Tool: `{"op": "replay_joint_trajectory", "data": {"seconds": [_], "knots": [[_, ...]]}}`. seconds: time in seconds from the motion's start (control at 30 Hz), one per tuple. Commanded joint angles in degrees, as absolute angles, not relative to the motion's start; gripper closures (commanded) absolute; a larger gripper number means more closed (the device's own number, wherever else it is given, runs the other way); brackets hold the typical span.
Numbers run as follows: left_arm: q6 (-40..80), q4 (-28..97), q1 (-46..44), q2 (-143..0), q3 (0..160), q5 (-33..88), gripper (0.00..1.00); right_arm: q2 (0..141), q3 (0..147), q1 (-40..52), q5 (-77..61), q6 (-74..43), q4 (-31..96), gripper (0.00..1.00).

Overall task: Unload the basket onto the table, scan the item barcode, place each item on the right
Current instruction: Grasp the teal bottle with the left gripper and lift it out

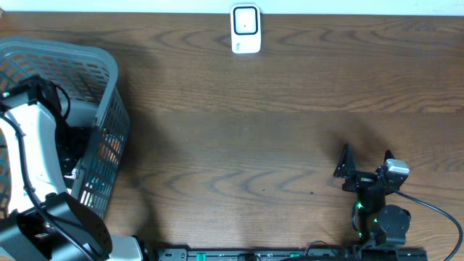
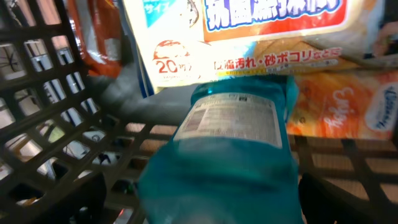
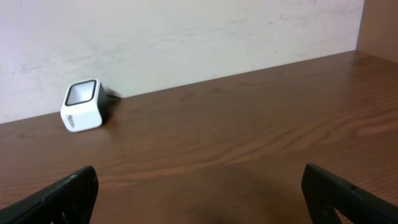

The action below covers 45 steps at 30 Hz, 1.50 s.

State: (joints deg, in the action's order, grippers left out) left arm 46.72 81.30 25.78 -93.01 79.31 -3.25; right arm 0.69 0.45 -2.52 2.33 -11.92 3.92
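Teal bottle (image 2: 230, 143) | left end effector (image 2: 205, 199) wide, straddling it | right end effector (image 3: 205, 194) wide, empty

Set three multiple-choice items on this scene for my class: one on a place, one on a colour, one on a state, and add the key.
1. Where on the table does the white scanner stand?
A. at the far edge, by the wall
B. at the near edge
C. in the middle

2. What colour is the labelled item lying in the basket, closest to the left wrist camera?
A. red
B. teal
C. yellow

3. How do the jaws of the right gripper stand?
A. open, holding nothing
B. shut on a box
C. shut on a cable

Key:
1 A, the overhead view shows it against the far edge.
2 B, its body is teal under a pale label.
3 A, the right wrist view shows only bare table between them.
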Motion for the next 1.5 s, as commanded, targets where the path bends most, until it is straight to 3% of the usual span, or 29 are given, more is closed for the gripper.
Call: {"op": "replay_joint_trajectory", "data": {"seconds": [0.0,0.2,0.33,0.5,0.73,1.47], "knots": [[47.7,79.3,25.9,-93.2,76.4,-2.7,0.02,0.4,0.3,-2.2,2.6,-11.5,4.0,0.01],[47.7,78.0,25.9,-93.2,75.1,-1.9,0.01,0.4,0.3,-2.2,2.6,-11.5,4.0,0.01],[47.7,78.1,25.9,-93.2,74.8,-1.9,0.14,0.4,0.3,-2.2,2.6,-11.5,4.0,0.01],[47.7,77.2,25.9,-93.2,73.0,-1.9,0.19,0.4,0.3,-2.2,2.6,-11.5,4.0,0.01],[46.3,75.5,25.9,-93.1,70.8,-2.2,0.39,0.4,0.3,-2.2,2.6,-11.5,4.0,0.01],[40.7,86.2,26.0,-89.7,92.1,-2.2,0.40,0.4,0.3,-2.2,2.6,-11.5,4.0,0.01]]}}
